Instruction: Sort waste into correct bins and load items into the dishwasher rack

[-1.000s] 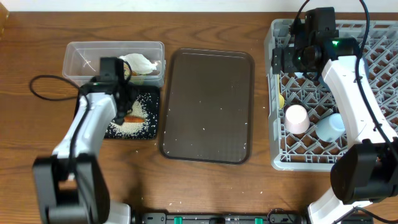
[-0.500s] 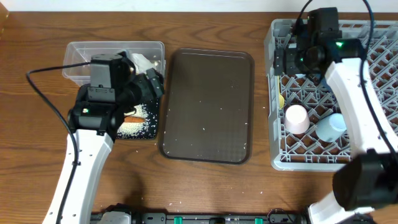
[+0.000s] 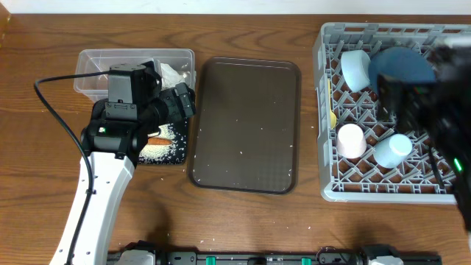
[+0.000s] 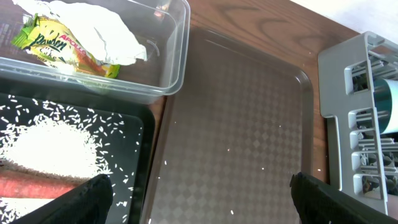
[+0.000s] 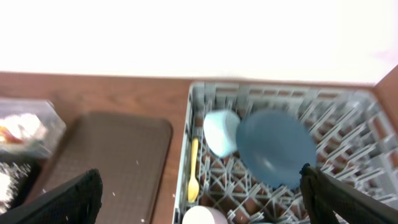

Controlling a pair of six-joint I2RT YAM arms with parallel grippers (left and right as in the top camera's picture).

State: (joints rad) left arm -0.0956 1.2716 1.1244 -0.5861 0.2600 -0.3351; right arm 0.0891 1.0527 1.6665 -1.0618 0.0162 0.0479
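Note:
The grey dishwasher rack (image 3: 324, 110) holds the dark blue plate (image 3: 401, 65), pale bowl (image 3: 356, 68), pink cup (image 3: 351, 140), light blue cup (image 3: 391, 149) and yellow spoon (image 3: 333, 118). Crumpled paper with wrapper (image 4: 81, 37) lies in the clear tub (image 3: 96, 62). Rice (image 4: 50, 143) and the orange stick (image 4: 31, 186) lie in the black tray (image 4: 134, 155). My left gripper (image 4: 199, 199) is open and empty, raised over the tub's right end (image 3: 184, 103). My right gripper (image 5: 199, 199) is open and empty, high above the rack (image 5: 336, 112), with plate (image 5: 277, 146), bowl (image 5: 221, 132) and spoon (image 5: 194, 168) below.
The dark brown serving tray (image 3: 246, 125) lies between the bins and the rack, with a few stray rice grains on it. The right arm (image 3: 434, 110) is blurred and covers the rack's right side in the overhead view.
The right arm has lifted from the rack's back, uncovering the plate and bowl there. The left arm rose from the black tray earlier and has hardly moved since.

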